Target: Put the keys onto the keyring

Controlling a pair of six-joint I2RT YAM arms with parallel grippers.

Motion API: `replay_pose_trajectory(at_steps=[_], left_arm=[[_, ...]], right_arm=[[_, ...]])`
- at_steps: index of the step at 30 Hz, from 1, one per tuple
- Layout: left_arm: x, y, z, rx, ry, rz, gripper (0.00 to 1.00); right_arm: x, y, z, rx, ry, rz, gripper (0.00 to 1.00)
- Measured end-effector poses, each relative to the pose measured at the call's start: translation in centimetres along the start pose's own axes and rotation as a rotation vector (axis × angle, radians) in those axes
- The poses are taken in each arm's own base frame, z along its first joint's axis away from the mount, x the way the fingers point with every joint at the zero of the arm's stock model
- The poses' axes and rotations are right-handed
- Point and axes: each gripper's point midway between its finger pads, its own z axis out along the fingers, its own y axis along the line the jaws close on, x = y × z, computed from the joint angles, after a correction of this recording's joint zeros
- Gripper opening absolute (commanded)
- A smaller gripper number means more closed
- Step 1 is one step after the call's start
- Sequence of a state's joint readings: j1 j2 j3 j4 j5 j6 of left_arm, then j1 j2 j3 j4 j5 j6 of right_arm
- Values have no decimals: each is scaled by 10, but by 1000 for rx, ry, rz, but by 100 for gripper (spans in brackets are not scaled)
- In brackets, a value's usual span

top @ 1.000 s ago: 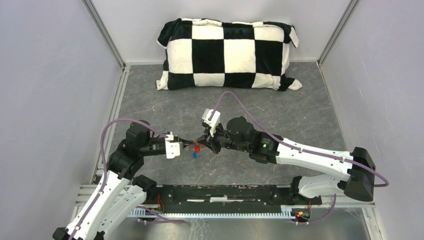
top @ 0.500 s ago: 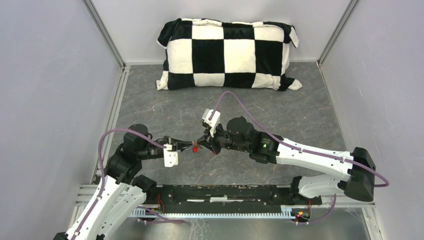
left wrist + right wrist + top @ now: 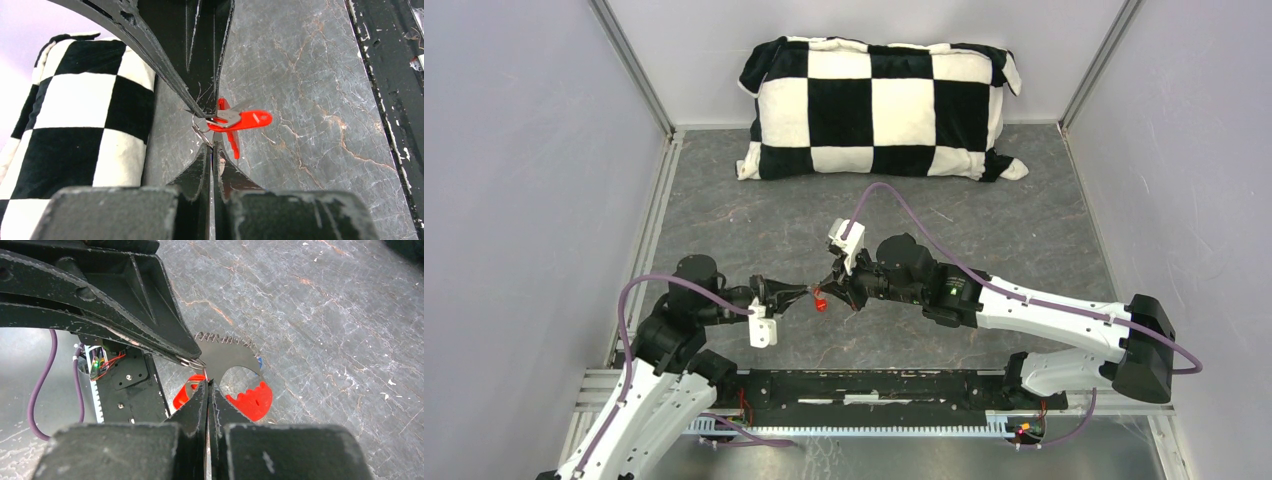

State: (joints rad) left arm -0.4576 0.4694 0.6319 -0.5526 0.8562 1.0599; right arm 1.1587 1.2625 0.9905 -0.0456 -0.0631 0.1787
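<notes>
Both grippers meet tip to tip above the table's middle. The left gripper [image 3: 801,293] [image 3: 214,146] is shut on the thin silver keyring [image 3: 200,132] [image 3: 193,362]. The right gripper [image 3: 832,289] [image 3: 207,383] is shut on a silver key [image 3: 225,351] with a toothed edge, right against the ring. Red-tagged keys [image 3: 246,120] [image 3: 251,399] [image 3: 820,300] hang at the junction, a second red tag [image 3: 186,394] beside them. A speck of blue [image 3: 258,360] peeks from behind the silver key. A red-tagged key sits on the ring.
A black-and-white checked pillow [image 3: 882,108] lies at the back of the grey marbled table [image 3: 984,220]. The black rail [image 3: 874,385] between the arm bases runs along the near edge. Light walls close in both sides.
The left arm has shifted and its wrist has turned, bringing its fingers rightward to the right gripper. The blue tag that hung below a second ago no longer shows from above. The right arm has held still.
</notes>
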Motion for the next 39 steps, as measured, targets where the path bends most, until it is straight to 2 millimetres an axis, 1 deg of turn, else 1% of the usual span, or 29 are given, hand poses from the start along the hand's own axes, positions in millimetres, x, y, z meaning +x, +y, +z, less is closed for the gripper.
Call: replay_pose_trajectory(at_steps=[8,10,15,19,23,27,36,39], left_arm=[[-6,0,0,-2,-27,18,2],[-7,-1,1,8,-40,15,2],[-8,-2,6,31,-63,1,2],[-11,4,7,12,-74,-20,2],[-20,14,6,-27,-101,-10,2],[-25,20,5,-50,-117,-15,2],[-28,23,5,-62,-125,-48,2],[-29,24,5,-67,-129,-56,2]], right_arm=[[0,3,0,-16,2,9,2],[0,5,0,-27,3,9,3],[0,7,-1,-38,4,8,3],[-4,7,-5,-38,-7,9,2],[-15,8,-15,-36,-50,10,1],[-19,8,-24,-32,-73,15,1],[-20,9,-24,-33,-85,26,2],[-20,9,-25,-34,-93,29,11]])
